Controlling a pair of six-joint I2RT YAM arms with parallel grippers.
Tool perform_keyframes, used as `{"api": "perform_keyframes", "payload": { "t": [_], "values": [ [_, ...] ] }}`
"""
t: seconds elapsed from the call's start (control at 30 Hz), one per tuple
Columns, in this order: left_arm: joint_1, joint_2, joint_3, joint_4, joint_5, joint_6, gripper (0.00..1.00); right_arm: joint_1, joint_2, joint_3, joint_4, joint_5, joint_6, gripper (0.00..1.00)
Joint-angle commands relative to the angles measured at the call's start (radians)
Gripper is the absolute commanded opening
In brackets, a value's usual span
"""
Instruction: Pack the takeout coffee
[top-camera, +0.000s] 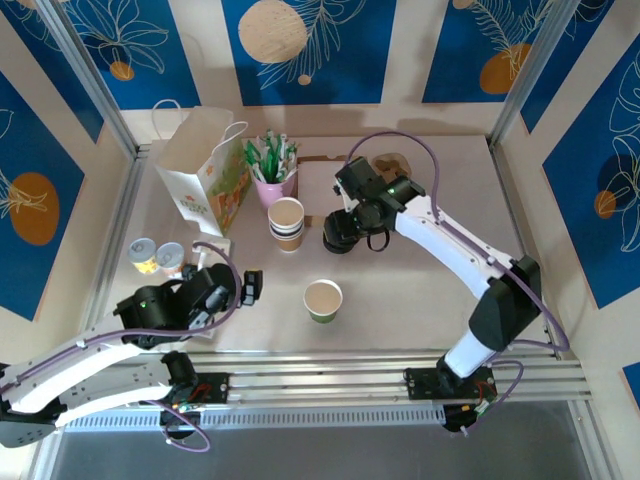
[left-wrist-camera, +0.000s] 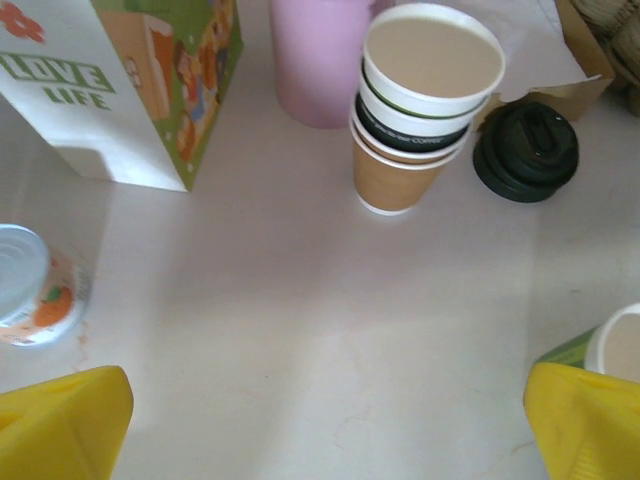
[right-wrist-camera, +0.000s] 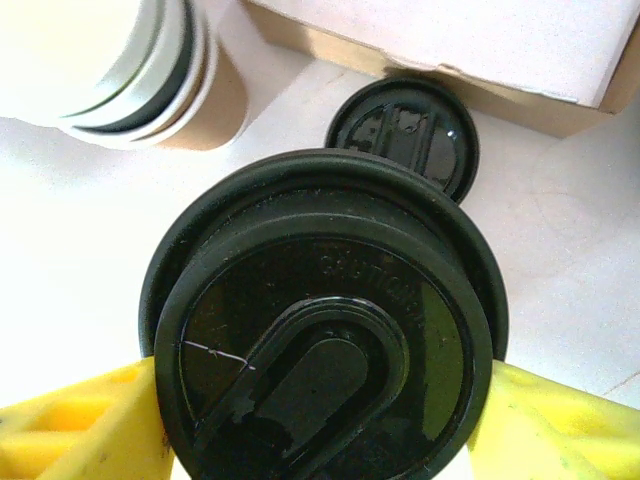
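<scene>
The takeout coffee cup (top-camera: 322, 300) is a small green paper cup with an open top, standing at the table's middle front; its rim shows at the right edge of the left wrist view (left-wrist-camera: 605, 345). My right gripper (top-camera: 340, 232) is behind it, shut on a round black lid (right-wrist-camera: 325, 340) held between its yellow fingers (right-wrist-camera: 80, 425), well above a pile of black lids (left-wrist-camera: 527, 150). My left gripper (top-camera: 250, 285) is open and empty, high over the table to the left of the cup, with bare table between its yellow fingertips (left-wrist-camera: 60, 420).
A white and green paper bag (top-camera: 205, 170) stands at the back left, beside a pink holder (top-camera: 275, 185) of sachets. A stack of beige cups (top-camera: 287, 222) sits left of the lids. Two small tins (top-camera: 157, 257) lie near the left arm. A cardboard box (right-wrist-camera: 450, 45) is behind the lids.
</scene>
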Motion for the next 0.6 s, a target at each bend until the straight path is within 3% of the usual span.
{"api": "perform_keyframes", "payload": {
  "t": [0.0,0.27,0.57],
  "values": [
    [0.006,-0.019,0.037,-0.061,-0.093,0.072,1.00,0.055,-0.061,-0.031,-0.079,-0.017,-0.004,0.68],
    [0.018,-0.044,0.037,-0.093,-0.170,0.145,1.00,0.178,-0.167,-0.120,-0.118,-0.039,0.057,0.68],
    [0.025,-0.058,0.007,-0.099,-0.209,0.180,1.00,0.277,-0.172,-0.186,-0.115,-0.029,0.118,0.68]
  ]
}}
